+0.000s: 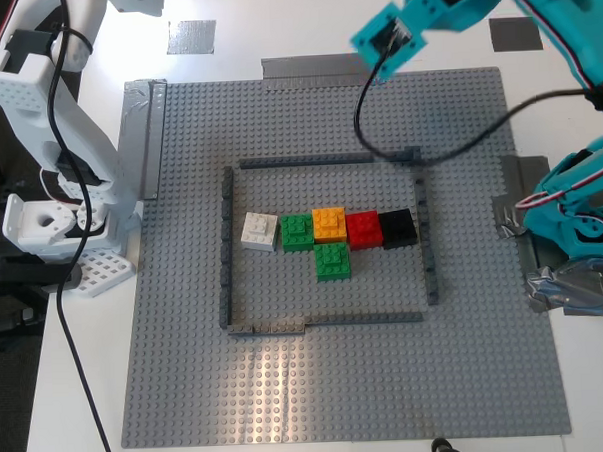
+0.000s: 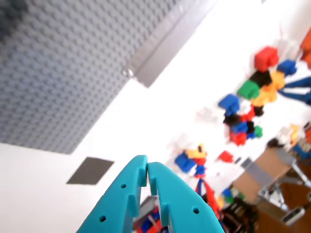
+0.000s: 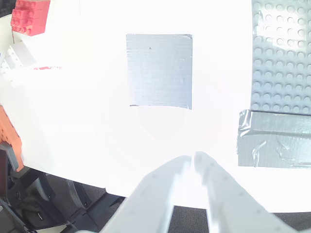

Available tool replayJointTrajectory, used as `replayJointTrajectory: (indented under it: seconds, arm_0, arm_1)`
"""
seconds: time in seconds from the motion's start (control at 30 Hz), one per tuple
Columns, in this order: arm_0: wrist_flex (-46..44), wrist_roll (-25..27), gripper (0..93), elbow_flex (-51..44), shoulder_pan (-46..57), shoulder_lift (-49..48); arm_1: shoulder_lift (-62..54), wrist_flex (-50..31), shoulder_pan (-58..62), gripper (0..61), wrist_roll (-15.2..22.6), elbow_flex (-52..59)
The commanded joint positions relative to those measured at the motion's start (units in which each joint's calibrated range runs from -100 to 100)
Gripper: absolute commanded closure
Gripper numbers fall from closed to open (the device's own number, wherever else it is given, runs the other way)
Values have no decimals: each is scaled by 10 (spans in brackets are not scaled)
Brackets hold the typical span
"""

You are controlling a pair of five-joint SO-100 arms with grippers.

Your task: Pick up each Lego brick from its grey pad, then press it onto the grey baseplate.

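Claws Closed and Empty, Both Bricks on the Baseplate

Closed tip to tip, my first claw (image 2: 147, 170) holds nothing; its smooth teal arm reaches in high over the far edge of the grey baseplate (image 1: 289, 387) at the exterior view's right. My second claw (image 3: 192, 162), white plastic, is likewise pressed shut and empty, hovering above the bare tabletop (image 3: 73, 121) near a flat matte grey pad (image 3: 159, 71). The darker grey pad (image 2: 90, 170) lies past the teal tips. Inside the thin dark outline, the white brick (image 1: 260, 231) sits slightly askew beside a green brick (image 1: 297, 231). Glare washes out the second claw's edges, and its arm is cut off in the exterior view.
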Motion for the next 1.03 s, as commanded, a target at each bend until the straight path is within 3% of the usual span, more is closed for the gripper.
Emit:
replayJointTrajectory:
  seconds: [0.0, 0.2, 0.43, 0.87, 1.0]
  arm_0:
    - [-41, -3, 927, -16, 114, -21]
    - [-38, -3, 927, -13, 238, -21]
    - [-38, 3, 927, 65, 367, -25]
    - [-33, 20, 927, 96, 387, -31]
    - [39, 20, 927, 109, 381, -31]
  arm_1:
    - [-58, 3, -4, 612, 3, -13]
    - [-58, -1, -5, 612, 0, -10]
    - [-71, -10, -5, 612, 1, 17]
    - [-95, -17, -7, 612, -2, 46]
    - [-94, -19, -9, 612, -3, 49]
